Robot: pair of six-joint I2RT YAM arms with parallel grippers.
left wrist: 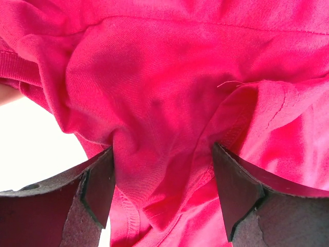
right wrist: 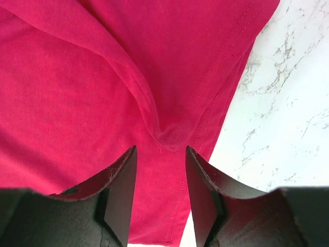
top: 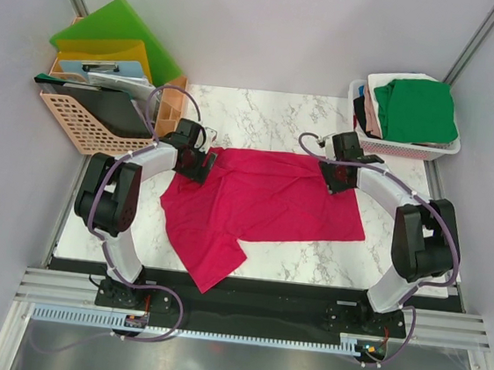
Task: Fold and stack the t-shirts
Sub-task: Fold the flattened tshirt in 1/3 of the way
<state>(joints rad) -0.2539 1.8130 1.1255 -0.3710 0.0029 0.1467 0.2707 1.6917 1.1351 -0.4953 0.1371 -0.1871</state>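
A crimson-pink t-shirt (top: 263, 200) lies spread on the marble table (top: 263, 116), with one part trailing toward the front edge. My left gripper (top: 198, 164) is down on its far left corner. In the left wrist view that gripper (left wrist: 162, 149) stands wide open, with a bunched fold of the shirt (left wrist: 154, 77) between its fingers. My right gripper (top: 332, 178) is at the far right corner. In the right wrist view it (right wrist: 161, 148) is half open and closing over the cloth (right wrist: 77, 92) near the hem, and a raised crease runs in between its tips.
A white basket (top: 410, 151) at the back right holds a folded green t-shirt (top: 414, 110) on top of white, pink and black ones. At the back left a peach rack (top: 89, 129) holds green (top: 113, 30) and yellow folders.
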